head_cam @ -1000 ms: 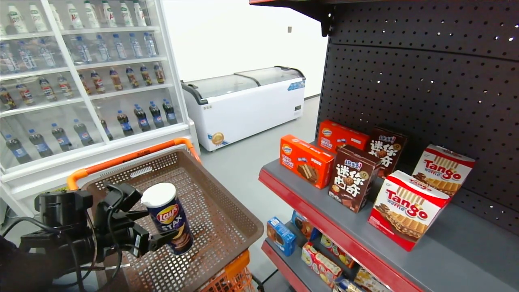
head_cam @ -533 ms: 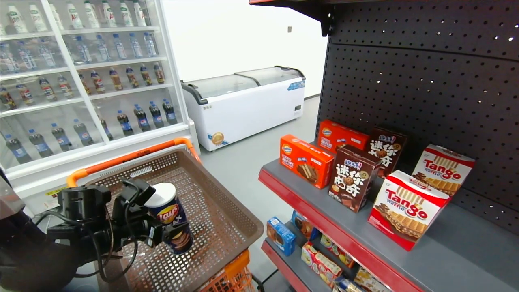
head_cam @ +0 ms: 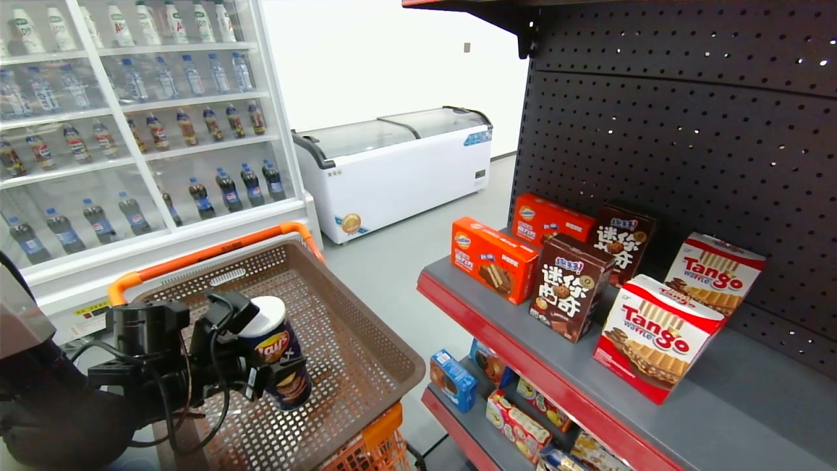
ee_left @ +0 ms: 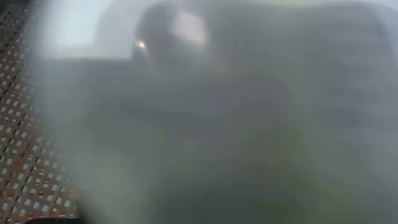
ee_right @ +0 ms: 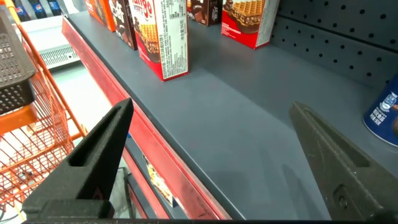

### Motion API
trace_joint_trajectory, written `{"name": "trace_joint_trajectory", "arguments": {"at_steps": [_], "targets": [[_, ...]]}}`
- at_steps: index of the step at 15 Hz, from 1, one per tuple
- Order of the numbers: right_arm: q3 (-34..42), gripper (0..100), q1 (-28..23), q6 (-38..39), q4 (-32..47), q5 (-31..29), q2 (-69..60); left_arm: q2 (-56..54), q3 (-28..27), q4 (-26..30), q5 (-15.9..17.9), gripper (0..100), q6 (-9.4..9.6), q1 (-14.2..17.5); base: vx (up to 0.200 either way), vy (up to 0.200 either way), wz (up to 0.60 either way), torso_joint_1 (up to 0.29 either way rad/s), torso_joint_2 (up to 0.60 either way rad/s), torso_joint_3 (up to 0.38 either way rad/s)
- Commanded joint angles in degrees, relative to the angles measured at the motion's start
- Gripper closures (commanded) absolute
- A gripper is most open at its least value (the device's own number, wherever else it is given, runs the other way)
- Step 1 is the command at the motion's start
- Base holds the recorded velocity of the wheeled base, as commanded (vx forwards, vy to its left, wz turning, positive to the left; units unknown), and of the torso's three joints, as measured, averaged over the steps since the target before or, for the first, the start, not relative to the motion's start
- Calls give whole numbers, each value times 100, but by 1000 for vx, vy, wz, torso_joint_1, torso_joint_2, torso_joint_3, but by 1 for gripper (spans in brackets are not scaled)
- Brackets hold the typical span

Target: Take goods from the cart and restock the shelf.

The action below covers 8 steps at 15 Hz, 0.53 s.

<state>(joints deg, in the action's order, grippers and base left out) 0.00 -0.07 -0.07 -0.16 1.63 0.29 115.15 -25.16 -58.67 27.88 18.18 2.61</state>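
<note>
A dark blue chips can (head_cam: 280,356) with a white lid stands slightly tilted inside the brown cart basket (head_cam: 373,340). My left gripper (head_cam: 261,353) is closing on the chips can, one finger near the lid and one low on its side. In the left wrist view the can is a blur right against the lens, with basket mesh (ee_left: 18,155) beside it. The grey shelf board (head_cam: 719,405) holds boxes of biscuits and wafers. My right gripper (ee_right: 217,155) hangs open just above the bare shelf board (ee_right: 249,106), nothing between its fingers.
Orange boxes (head_cam: 494,258), brown boxes (head_cam: 567,288) and red-and-white wafer boxes (head_cam: 657,337) stand on the shelf; a wafer box (ee_right: 163,37) and a blue can (ee_right: 384,112) flank the bare stretch. A lower shelf (head_cam: 516,425) holds more goods. A drinks fridge (head_cam: 131,131) and chest freezer (head_cam: 392,170) stand behind.
My left arm has pushed further into the basket toward the chips can, and its fingers have begun to close from a wide spread onto the can. The can has hardly moved.
</note>
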Motion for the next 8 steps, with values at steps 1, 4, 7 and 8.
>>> {"name": "trace_joint_trajectory", "arguments": {"at_steps": [1, 4, 7, 8], "targets": [[0, 0, -1, -1, -2, 4, 6, -37, -6, 14, -2, 100, 19, -32, 0, 0, 0, 0, 0, 0], [0, 0, -1, -1, -2, 4, -3, -300, 11, 67, -362, 100, 28, -85, 0, 0, 0, 0, 0, 0], [0, 0, -1, -1, -2, 4, -3, -828, -41, 102, -1127, 100, -165, -103, 0, 0, 0, 0, 0, 0], [0, 0, -1, -1, -2, 4, 6, -1285, -156, 471, -1241, 100, -341, -68, 0, 0, 0, 0, 0, 0]]}}
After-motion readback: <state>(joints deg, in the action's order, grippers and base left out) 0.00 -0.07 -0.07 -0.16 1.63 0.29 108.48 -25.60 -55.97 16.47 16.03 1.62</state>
